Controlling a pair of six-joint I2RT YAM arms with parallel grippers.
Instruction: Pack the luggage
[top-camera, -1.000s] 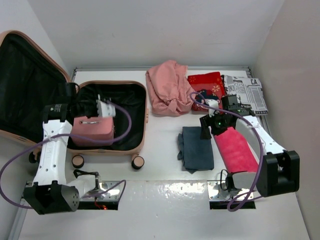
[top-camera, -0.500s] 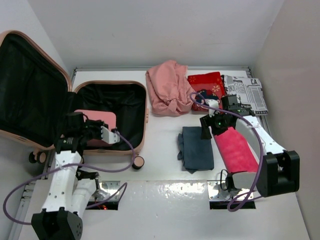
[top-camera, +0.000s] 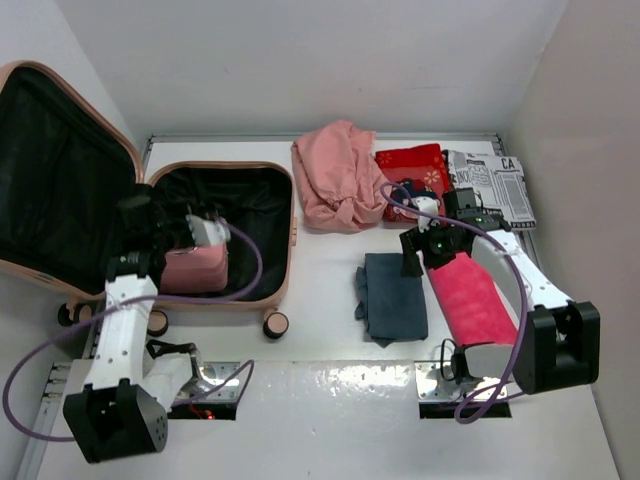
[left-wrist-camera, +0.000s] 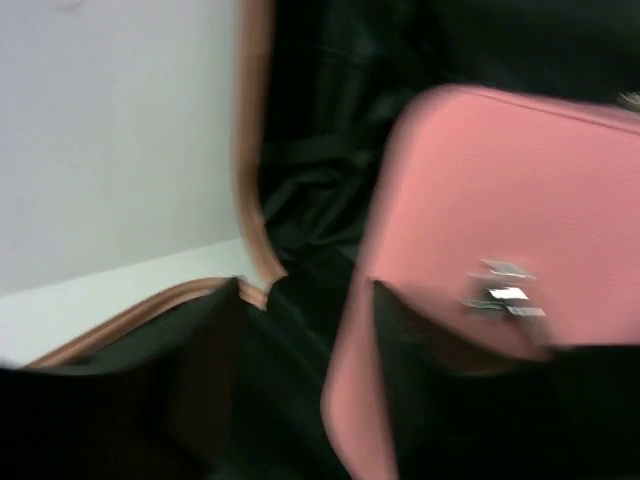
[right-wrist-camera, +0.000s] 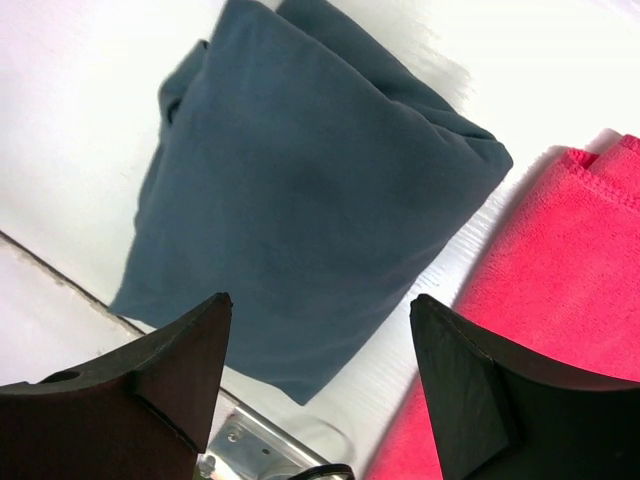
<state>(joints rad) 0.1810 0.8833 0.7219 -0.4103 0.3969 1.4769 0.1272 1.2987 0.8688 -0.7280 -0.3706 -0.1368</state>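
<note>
Luggage lies open at nine o'clock of the top view, a folded blue-grey cloth at three o'clock under the wide-spread right gripper, a small pink box inside the case beneath the left gripper, fingers likewise apart and empty.

The left arm stood up from its base and bent over the near edge of the luggage, wrist level above the open lower shell. The left pincer pointed into that shell, fingers seemingly parted, though the wrist view was blurred. The right arm stretched well right of the luggage. The right pincer faced downward, fingers spread wide, gripping nothing.
</note>
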